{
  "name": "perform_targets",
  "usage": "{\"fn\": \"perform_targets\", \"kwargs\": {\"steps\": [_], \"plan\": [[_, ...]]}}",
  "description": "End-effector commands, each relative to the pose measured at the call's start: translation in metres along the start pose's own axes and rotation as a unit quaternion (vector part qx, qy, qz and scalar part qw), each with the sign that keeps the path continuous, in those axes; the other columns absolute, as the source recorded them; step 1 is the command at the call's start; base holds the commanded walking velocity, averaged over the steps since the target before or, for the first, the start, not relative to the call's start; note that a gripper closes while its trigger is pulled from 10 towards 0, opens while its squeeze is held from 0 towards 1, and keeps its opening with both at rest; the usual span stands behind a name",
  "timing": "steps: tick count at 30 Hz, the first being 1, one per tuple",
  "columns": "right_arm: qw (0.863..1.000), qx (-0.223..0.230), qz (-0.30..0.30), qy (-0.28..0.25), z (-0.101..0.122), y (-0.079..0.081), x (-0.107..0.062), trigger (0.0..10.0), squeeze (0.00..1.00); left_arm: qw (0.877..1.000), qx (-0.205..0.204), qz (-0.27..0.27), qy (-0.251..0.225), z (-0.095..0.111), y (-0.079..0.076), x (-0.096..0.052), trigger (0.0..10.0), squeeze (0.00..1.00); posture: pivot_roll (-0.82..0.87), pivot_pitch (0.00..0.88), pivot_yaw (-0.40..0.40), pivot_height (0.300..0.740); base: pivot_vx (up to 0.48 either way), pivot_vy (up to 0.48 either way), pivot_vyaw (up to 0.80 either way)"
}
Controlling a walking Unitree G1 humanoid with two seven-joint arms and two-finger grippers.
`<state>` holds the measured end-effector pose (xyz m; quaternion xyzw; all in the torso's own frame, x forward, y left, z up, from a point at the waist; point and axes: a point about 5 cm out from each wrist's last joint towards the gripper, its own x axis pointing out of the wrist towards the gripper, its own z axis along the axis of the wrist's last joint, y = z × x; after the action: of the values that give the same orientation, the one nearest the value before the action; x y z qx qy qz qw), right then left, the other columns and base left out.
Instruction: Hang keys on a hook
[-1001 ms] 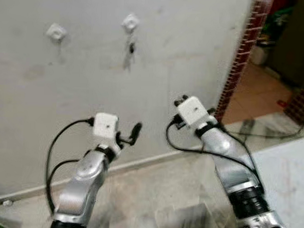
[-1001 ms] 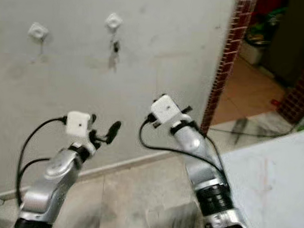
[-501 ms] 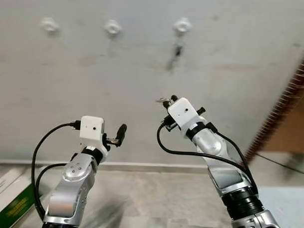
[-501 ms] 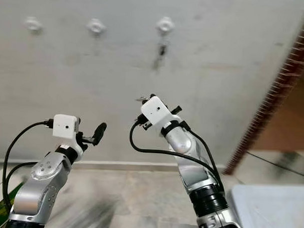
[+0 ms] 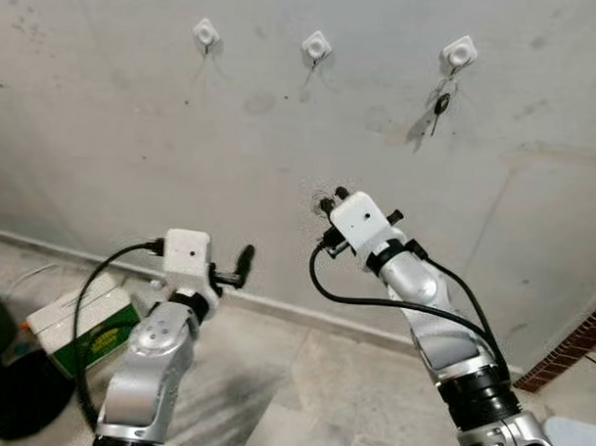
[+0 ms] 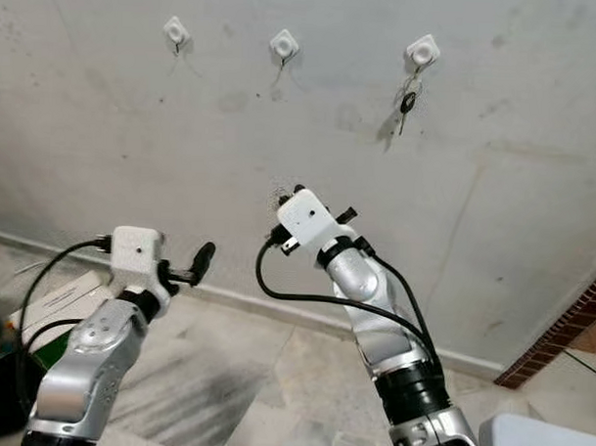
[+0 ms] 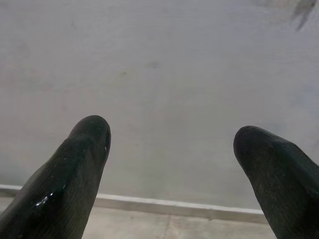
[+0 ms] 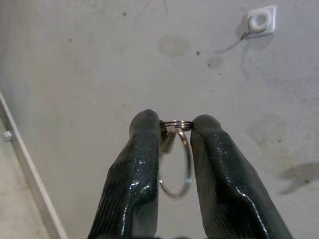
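Observation:
Three white hooks sit high on the grey wall: a left hook [image 5: 206, 31], a middle hook [image 5: 317, 46] and a right hook [image 5: 460, 52]. A dark key [image 5: 439, 103] hangs from the right one. My right gripper [image 5: 328, 200] is raised in front of the wall, well below the middle hook. In the right wrist view, the right gripper [image 8: 175, 122] is shut on a metal key ring [image 8: 189, 159], with one hook [image 8: 260, 21] on the wall beyond. My left gripper [image 5: 243, 261] is lower and to the left; its fingers [image 7: 84, 149] stand open with nothing between them.
A white skirting strip [image 5: 276, 305] runs along the foot of the wall. A green and white box [image 5: 79, 328] lies on the tiled floor at the left, beside a black object [image 5: 8, 409]. A brick pillar [image 5: 573, 340] stands at the right.
The whole picture has swung as the camera turned to face the wall; all three hooks now show. Both arms keep their pose and the right gripper still holds the ring.

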<state>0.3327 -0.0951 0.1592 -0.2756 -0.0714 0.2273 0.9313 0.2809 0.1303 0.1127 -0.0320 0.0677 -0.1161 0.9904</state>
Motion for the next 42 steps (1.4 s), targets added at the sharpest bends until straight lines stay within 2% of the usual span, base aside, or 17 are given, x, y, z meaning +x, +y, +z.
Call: {"fn": "perform_targets", "kwargs": {"steps": [1,35,42], "plan": [[1.000,0.003,0.005,-0.023,0.011,0.002,0.004,10.0,0.00,1.000,0.009,0.009,-0.007,0.006,0.008,-0.001,10.0,0.00,0.01,0.000,0.031,0.740,0.000,0.000,0.00],[0.999,0.010,-0.015,-0.044,0.016,-0.002,0.001,10.0,0.00,1.000,-0.024,-0.009,-0.019,0.010,0.010,-0.002,10.0,0.00,0.00,0.000,0.034,0.740,0.000,0.000,0.00],[0.999,0.020,-0.037,-0.033,0.010,-0.006,-0.007,10.0,0.00,1.000,-0.023,-0.012,-0.016,0.009,0.011,-0.004,10.0,0.00,0.00,0.000,0.034,0.740,0.000,0.000,0.00]]}}
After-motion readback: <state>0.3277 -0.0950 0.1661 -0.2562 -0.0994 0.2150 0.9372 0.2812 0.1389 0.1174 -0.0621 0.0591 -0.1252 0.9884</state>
